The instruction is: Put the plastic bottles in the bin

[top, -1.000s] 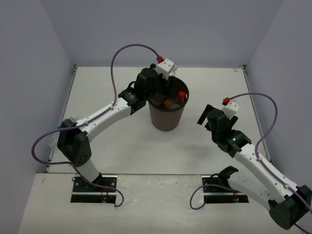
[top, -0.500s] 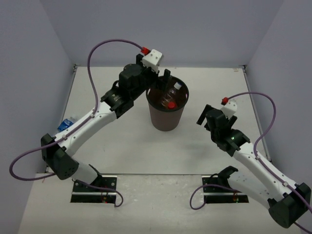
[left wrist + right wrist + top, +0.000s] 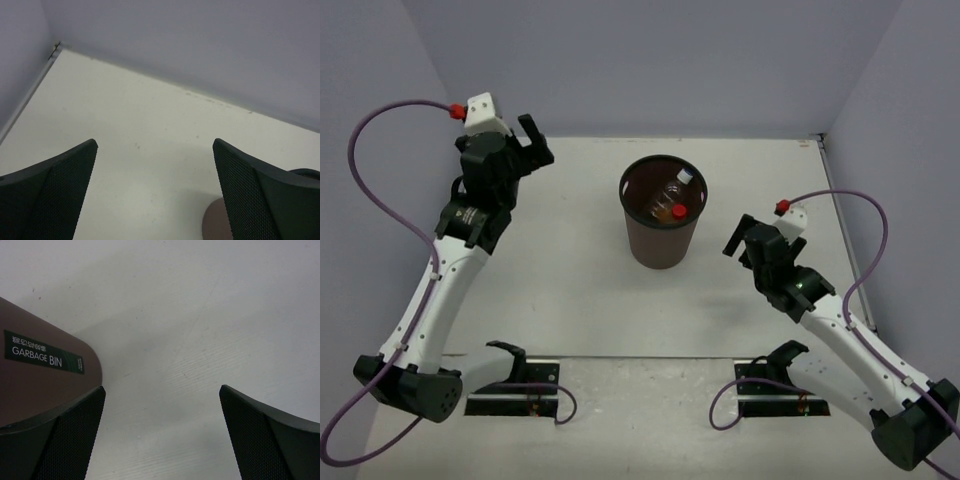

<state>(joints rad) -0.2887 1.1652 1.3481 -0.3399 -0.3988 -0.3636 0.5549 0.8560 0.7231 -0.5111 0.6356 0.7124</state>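
The dark brown bin (image 3: 660, 247) stands mid-table. Inside it lie plastic bottles: a clear one with a white cap (image 3: 677, 183) and an orange one (image 3: 663, 210) with a red cap (image 3: 679, 211). My left gripper (image 3: 538, 142) hangs open and empty over the far left of the table, well left of the bin. In the left wrist view the left gripper (image 3: 155, 145) frames bare table, with a sliver of the bin (image 3: 214, 226) at the bottom. My right gripper (image 3: 744, 232) is open and empty just right of the bin. The right wrist view shows the right gripper (image 3: 162, 387) beside the bin wall (image 3: 35, 385).
Pale walls close the table in at the back and both sides. A green "GARBAGE BIN" label (image 3: 44, 359) faces the right gripper. Purple cables loop above both arms.
My left gripper opened over the bin. The left arm then swung away to the far left. The right arm stayed still.
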